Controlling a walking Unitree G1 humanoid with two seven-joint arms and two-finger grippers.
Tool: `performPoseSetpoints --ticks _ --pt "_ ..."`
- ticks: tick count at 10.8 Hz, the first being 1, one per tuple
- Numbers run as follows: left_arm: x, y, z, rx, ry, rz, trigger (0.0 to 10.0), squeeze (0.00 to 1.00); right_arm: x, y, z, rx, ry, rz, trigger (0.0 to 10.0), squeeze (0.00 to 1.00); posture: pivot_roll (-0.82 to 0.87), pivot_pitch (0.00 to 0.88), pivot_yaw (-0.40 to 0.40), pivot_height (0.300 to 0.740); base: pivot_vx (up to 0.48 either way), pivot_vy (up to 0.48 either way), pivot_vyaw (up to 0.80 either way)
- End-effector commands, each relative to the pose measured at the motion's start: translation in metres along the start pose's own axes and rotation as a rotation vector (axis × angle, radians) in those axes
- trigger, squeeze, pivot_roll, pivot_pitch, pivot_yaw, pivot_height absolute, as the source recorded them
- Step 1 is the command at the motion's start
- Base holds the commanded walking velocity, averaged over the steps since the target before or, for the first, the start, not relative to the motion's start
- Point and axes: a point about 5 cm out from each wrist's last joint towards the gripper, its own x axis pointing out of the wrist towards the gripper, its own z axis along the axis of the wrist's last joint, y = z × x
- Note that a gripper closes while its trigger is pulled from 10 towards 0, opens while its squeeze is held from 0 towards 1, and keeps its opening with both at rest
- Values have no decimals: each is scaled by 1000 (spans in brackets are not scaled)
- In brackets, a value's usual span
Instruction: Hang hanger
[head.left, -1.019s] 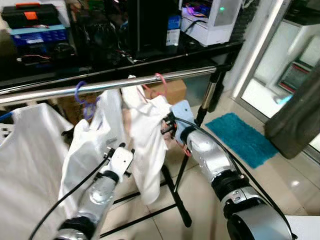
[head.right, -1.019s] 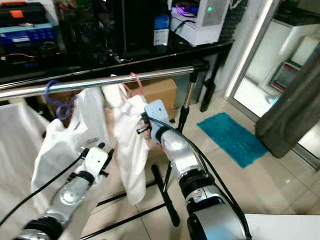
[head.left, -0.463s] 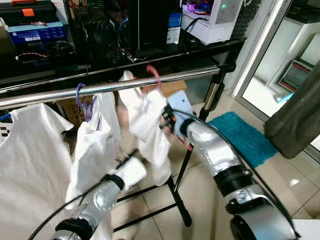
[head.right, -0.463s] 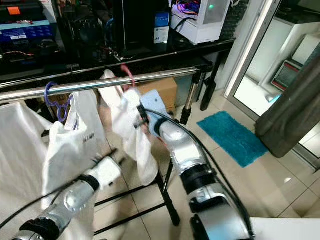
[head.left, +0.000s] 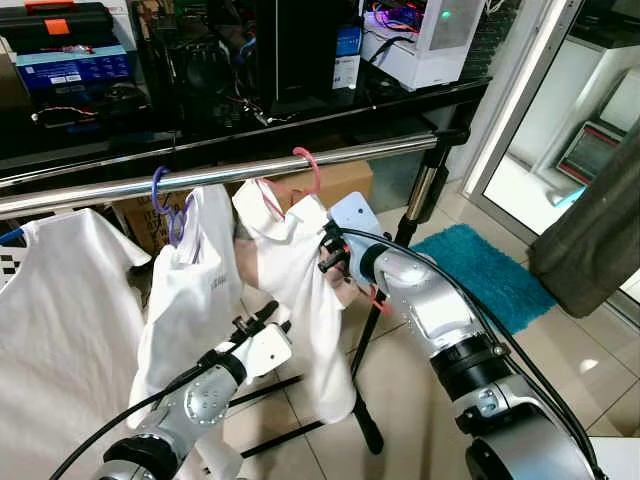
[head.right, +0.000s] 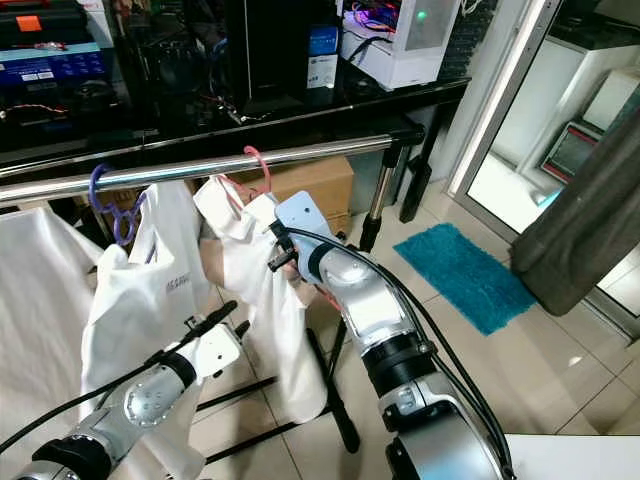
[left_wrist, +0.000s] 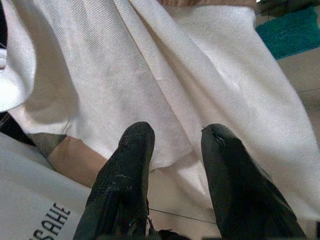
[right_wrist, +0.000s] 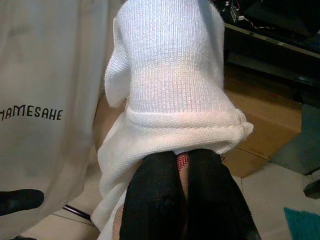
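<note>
Hooked at last: the pink hanger (head.left: 306, 166) now sits over the rail (head.left: 120, 184), where half a second ago it hovered above. From the head view, the right gripper (head.left: 328, 255) pinches its shoulder through the white shirt (head.left: 300, 290). Its wrist view shows fingers (right_wrist: 150, 200) clamped on pink plastic. The left gripper (left_wrist: 172, 165) gapes, empty. Next, probably: release.

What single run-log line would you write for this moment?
task: hang hanger | pink hanger hooked over rail | right gripper shut on pink hanger under white shirt | left gripper open, beside white shirt
</note>
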Motion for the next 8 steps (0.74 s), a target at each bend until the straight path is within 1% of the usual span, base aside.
performPoseSetpoints --ticks 1,2,3,4,5,6,8 --pt "4 2 6 22 -32 -1 10000 0 -2 0 -6 1 33 3 10000 0 162 32 -52 740 0 0 0" --pt "4 1 7 15 -33 2 10000 0 -3 1 -5 56 9 13 10000 1000 162 32 -52 740 0 0 0" --pt "4 0 7 1 -34 6 10000 0 -5 3 -8 80 22 42 10000 1000 160 32 -48 740 0 0 0" --pt "4 -2 8 -8 -37 7 10000 0 -6 4 -11 84 24 38 10000 592 158 34 -47 740 0 0 0" --pt "4 -5 9 -17 -39 5 10000 0 -8 3 -14 92 31 22 10000 576 156 37 -45 740 0 0 0" --pt "3 -7 9 -27 -39 3 10000 0 -11 2 -17 124 30 19 10000 0 154 39 -44 740 0 0 0" --pt "1 -11 7 -36 -33 -4 10000 0 -19 0 -21 127 37 9 10000 0 148 46 -41 740 0 0 0"
